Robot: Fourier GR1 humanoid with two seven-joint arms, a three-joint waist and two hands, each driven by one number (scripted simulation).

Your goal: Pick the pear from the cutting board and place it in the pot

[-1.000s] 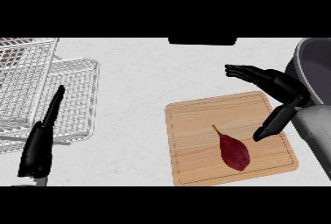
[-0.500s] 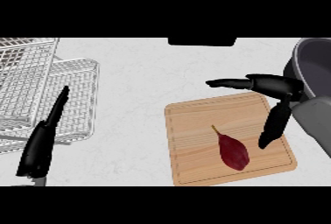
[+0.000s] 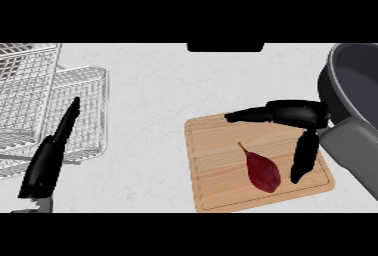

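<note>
A dark red pear with a thin stem lies on the wooden cutting board at the lower middle right. My right hand hovers over the board's far right part, open, fingers stretched left past the pear's stem end and the thumb pointing down to the pear's right. Nothing is between them. The dark grey pot shows at the right edge, partly cut off. My left hand rests open at the left, fingers up.
Wire racks stand at the left on the white counter, behind my left hand. A dark slot sits at the counter's far edge. My right forearm crosses between board and pot.
My right hand has moved left and lower over the board, with its fingers now reaching above the pear's stem end. The pear and left hand have not moved.
</note>
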